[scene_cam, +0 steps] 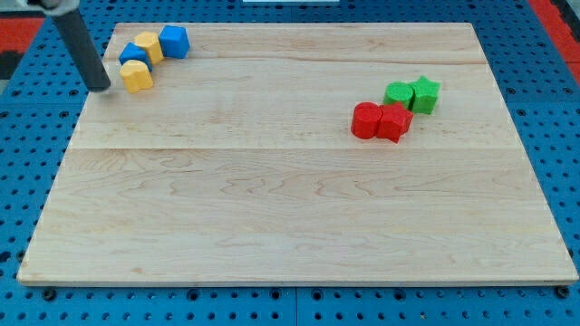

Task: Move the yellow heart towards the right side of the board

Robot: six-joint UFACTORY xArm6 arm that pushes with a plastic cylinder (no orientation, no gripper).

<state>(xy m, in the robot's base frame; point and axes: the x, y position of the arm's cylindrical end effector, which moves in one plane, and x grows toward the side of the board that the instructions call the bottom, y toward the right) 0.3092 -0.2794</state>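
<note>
A yellow heart [138, 76] lies near the board's top-left corner. Touching it above are a blue block [132, 53], a yellow block [149, 45] and a blue cube-like block [174, 42], forming a diagonal cluster. My tip [101, 88] is on the board just left of the yellow heart, a small gap away. The dark rod rises from it to the view's top left.
At the right of the wooden board [290, 208], a red round block [366, 119] and a red star-like block [394, 122] touch, with a green block [398, 94] and a green star [424, 93] just above them. Blue pegboard surrounds the board.
</note>
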